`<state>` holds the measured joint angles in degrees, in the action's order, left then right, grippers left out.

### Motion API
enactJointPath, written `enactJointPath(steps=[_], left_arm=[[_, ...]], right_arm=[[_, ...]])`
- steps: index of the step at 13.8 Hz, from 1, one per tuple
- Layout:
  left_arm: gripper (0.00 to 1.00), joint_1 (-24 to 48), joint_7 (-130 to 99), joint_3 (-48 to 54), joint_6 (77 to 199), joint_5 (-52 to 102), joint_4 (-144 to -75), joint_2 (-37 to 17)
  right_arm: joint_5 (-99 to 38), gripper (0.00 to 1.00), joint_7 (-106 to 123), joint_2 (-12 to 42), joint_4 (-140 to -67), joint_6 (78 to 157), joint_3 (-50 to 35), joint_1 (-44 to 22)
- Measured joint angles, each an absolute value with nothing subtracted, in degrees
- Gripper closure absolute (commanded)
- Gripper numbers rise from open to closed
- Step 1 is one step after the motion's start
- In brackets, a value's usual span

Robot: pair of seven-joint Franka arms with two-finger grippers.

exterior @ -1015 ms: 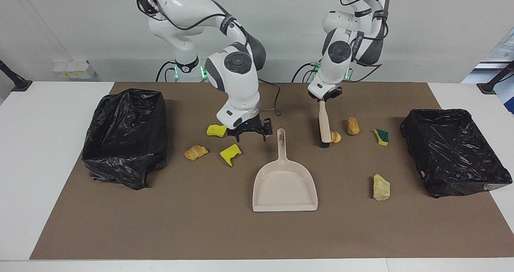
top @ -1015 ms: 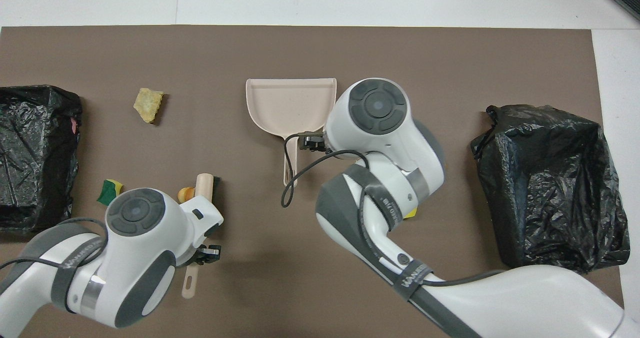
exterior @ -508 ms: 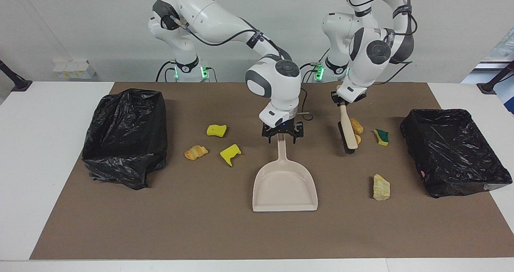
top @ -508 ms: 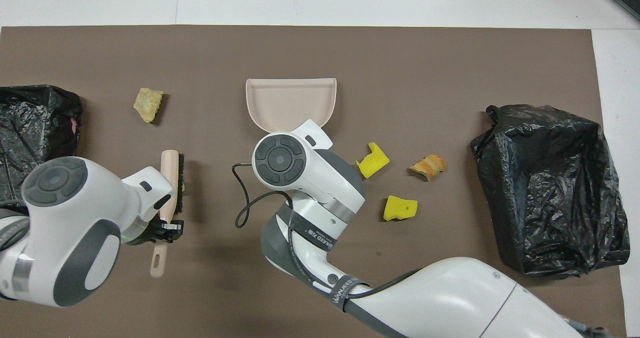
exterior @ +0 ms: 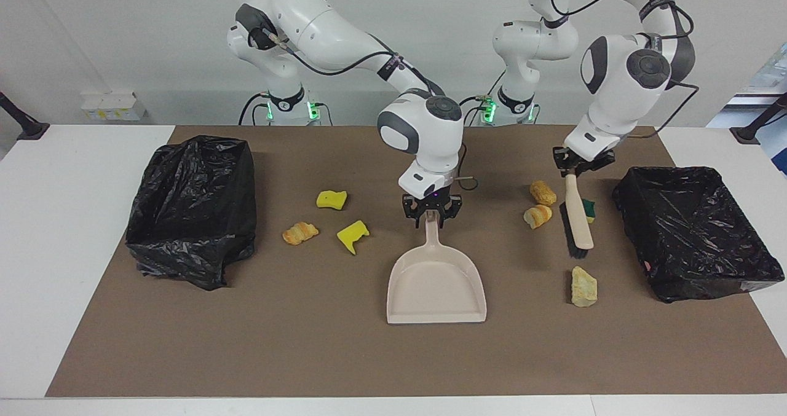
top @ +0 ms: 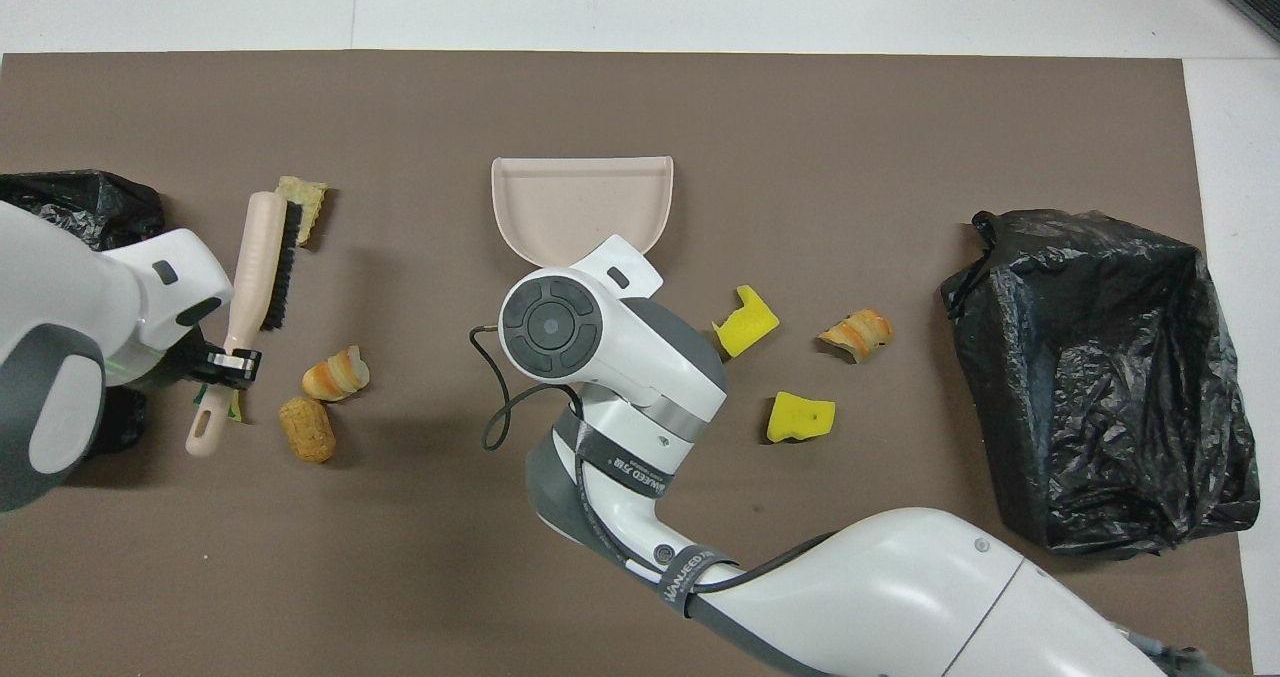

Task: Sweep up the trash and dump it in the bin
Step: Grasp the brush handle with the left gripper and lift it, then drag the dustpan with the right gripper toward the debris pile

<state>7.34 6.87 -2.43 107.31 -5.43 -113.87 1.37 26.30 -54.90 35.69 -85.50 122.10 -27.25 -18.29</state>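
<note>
Facing view, and both arms have shifted. The left tool [exterior: 578,169] has carried the brush [exterior: 576,219] away from the middle of the table [exterior: 74,250] toward the left arm's end. It is clenched on the handle, with the brush held well above the table, its handle over the green-backed sponge [exterior: 590,206]. The tan chunk [exterior: 583,286] lies a little farther from the robots than the bristles, apart from them. That puts the brush outside this cluster, so a stroke can likely push it toward the dustpan [exterior: 436,281].

The right tool [exterior: 431,210] has come across and dropped onto the top of the dustpan's handle. Whether it has clamped yet, I cannot tell. The pan lies flat and empty.

No trash is collected yet. The bread roll [exterior: 543,192] and croissant piece [exterior: 537,215] sit between brush and pan. Two yellow sponge pieces [exterior: 332,199] [exterior: 353,235] and a croissant [exterior: 300,232] wait between the pan and the bagged bin [exterior: 193,207] at the right arm's end. A second bagged bin [exterior: 695,228] stands at the left arm's end. The overhead view agrees: the left tool [top: 228,362] has the brush [top: 262,257].
</note>
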Motion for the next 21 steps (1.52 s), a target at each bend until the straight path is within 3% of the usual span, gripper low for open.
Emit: enactJointPath(steps=[2,3,8,12,16,21], left_arm=[[1.0,5.62,12.82,-2.42,109.93,-8.99,-108.56,-3.93],[1.0,5.33,14.56,-2.41,111.4,-10.74,-106.17,-6.77],[1.0,1.78,24.75,-2.35,118.61,-12.37,-92.42,-21.71],[1.0,-0.09,39.37,-2.3,120.79,-12.45,-82.51,-30.29],[1.0,-1.02,47.67,-2.12,123.1,-12.45,-81.15,-32.51],[1.0,-0.74,48.48,-1.26,117.99,-12.44,-84.49,-31.55]], right_arm=[[26.3,0.93,-54.9,35.68,-85.39,122.1,-27.3,-18.33],[26.3,1.0,-54.9,35.68,-85.32,122.09,-27.3,-18.31],[25.79,1.0,-52.85,33.95,-84.95,120.89,-27.89,-17.52],[23.49,1.0,-34.19,29.72,-86.13,117.92,-29.77,-10.59],[18.54,1.0,-5.4,23.18,-87.39,109.6,-31.81,-0.54],[17.19,1.0,22.65,21.33,-89.5,105.95,-32.35,2.74]])
